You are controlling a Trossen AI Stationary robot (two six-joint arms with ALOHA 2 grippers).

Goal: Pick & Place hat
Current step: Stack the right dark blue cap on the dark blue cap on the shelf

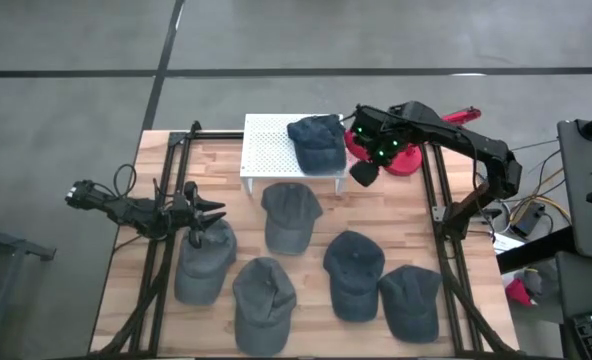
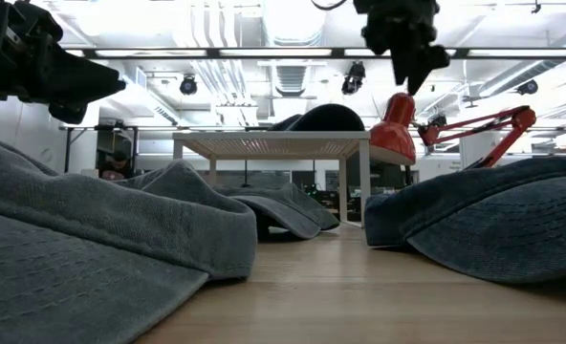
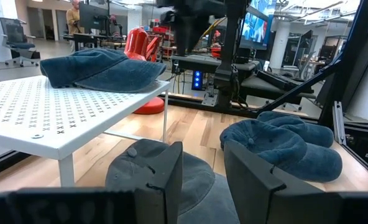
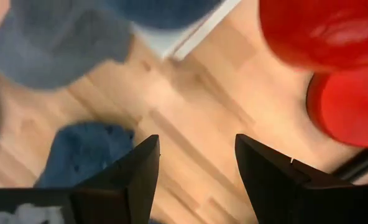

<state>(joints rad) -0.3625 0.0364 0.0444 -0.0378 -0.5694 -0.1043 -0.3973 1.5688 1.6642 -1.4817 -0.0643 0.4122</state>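
Observation:
Several blue-grey caps lie on the wooden table; one cap (image 1: 317, 141) rests crown-up on the white perforated stand (image 1: 271, 150), also seen in the left wrist view as the cap (image 3: 100, 68). My right gripper (image 1: 364, 172) (image 4: 196, 168) hovers open just right of the stand, above bare wood, holding nothing. My left gripper (image 1: 214, 210) (image 3: 202, 171) is open near the table's left side, above the cap (image 1: 205, 258) there, pointing toward the table's right. A cap (image 1: 291, 215) lies in front of the stand.
A red desk lamp (image 1: 406, 155) stands right of the stand, close to my right arm. More caps lie at the near side (image 1: 264, 300), (image 1: 356, 270), (image 1: 412, 300). Black frame rails (image 1: 434, 200) run along both table sides. Bare wood shows between stand and right rail.

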